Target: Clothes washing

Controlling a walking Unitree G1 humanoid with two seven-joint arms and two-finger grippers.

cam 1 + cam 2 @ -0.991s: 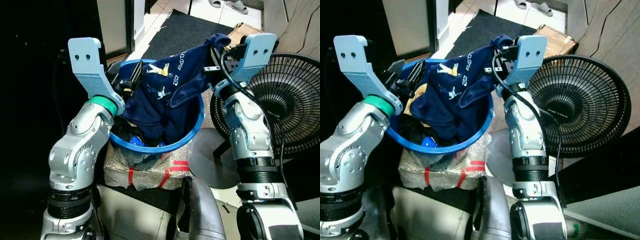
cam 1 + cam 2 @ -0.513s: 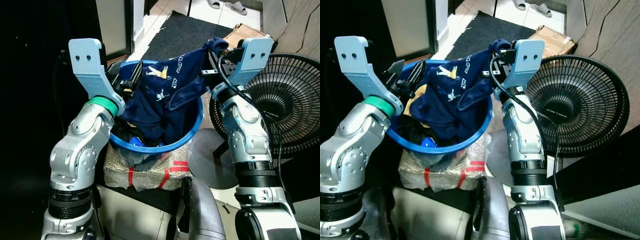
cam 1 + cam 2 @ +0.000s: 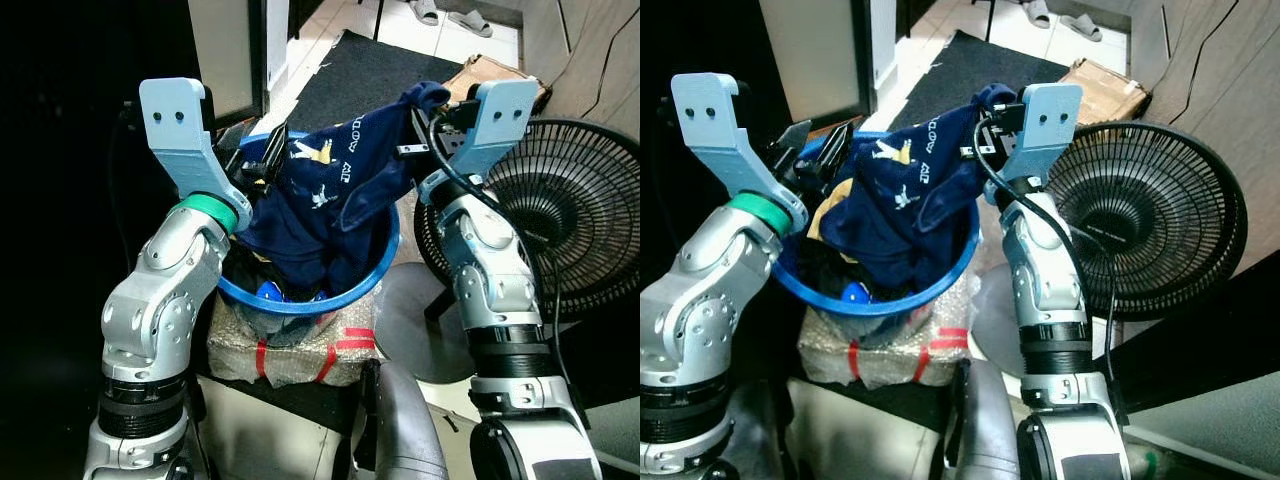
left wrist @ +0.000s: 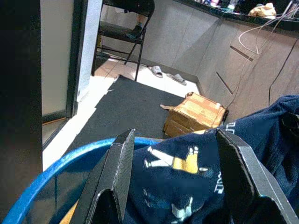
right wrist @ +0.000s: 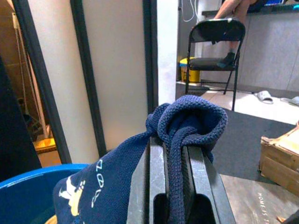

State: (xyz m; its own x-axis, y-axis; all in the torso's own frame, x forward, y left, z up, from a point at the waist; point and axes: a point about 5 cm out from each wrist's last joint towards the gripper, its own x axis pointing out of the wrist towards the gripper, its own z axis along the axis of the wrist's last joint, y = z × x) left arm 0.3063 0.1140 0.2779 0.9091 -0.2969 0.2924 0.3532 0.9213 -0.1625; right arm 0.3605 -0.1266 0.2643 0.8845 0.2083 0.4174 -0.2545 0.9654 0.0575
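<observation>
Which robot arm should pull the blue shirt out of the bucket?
The right gripper: it's already shut on the navy shirt, raised above the blue basket. The left gripper is open beside it.

Silver jointed arms, pale-blue wrist brackets, one green collar, apparently black cabling on the right.

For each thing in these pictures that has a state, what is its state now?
right gripper: shut on navy garment
navy garment: one end lifted, the rest hanging into the basket
left gripper: open, above the garment
blue basket: full of clothes, on a wrapped bundle
fan: blades unclear
</observation>
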